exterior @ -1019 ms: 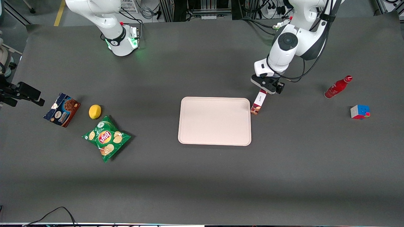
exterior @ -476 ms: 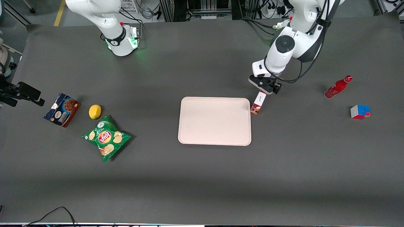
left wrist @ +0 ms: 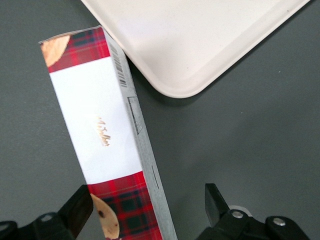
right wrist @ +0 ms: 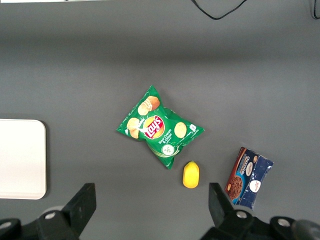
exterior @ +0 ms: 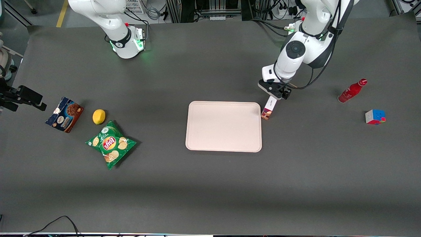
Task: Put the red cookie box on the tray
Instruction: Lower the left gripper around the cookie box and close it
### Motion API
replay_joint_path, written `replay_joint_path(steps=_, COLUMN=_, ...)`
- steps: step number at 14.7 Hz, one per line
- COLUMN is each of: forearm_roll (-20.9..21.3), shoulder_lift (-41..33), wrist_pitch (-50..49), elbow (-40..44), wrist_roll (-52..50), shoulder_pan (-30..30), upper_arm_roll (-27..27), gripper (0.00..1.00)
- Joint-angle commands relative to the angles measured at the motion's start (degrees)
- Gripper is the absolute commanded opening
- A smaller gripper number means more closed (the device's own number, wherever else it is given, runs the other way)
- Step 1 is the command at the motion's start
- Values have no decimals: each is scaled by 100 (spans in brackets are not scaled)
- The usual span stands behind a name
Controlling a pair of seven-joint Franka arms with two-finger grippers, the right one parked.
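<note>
While gripper (left wrist: 147, 210) straddles red cookie box (left wrist: 100, 135), tray (exterior: 223, 126) adjoins.

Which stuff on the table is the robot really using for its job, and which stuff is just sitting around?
For the job:
red cookie box, lying on the table beside the tray
tray
gripper, open above the box

Just sitting around:
chip bag
lemon
chocolate cookie box
red bottle
puzzle cube

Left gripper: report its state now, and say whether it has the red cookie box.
Left gripper: open, fingers straddling one end of the red cookie box, not closed on it. The box lies on the table beside the tray.
</note>
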Motion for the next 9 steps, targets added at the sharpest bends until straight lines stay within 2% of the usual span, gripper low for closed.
replay_joint_path(steps=1, forearm_roll=392, shoulder_lift=73, wrist_pitch=100, elbow=-33, wrist_roll=-18, shoulder_pan=135, upper_arm_roll=52, gripper=100)
replay_joint_path(steps=2, forearm_roll=490, shoulder_lift=100, wrist_pitch=126, elbow=-41, wrist_roll=-18, shoulder_pan=214, upper_arm_roll=53, gripper=97)
replay_joint_path(steps=3, forearm_roll=525, shoulder_lift=109, wrist_pitch=126, elbow=-41, wrist_roll=-18, shoulder_pan=267, upper_arm_roll=61, gripper=90)
replay_joint_path(steps=8, forearm_roll=526, shoulder_lift=109, wrist_pitch=117, elbow=-41, wrist_roll=-105, shoulder_pan=267, upper_arm_roll=53, gripper=28)
replay_joint_path(steps=9, forearm_roll=526, shoulder_lift=109, wrist_pitch=109, elbow=-41, wrist_roll=-106, shoulder_pan=267, upper_arm_roll=53, gripper=18)
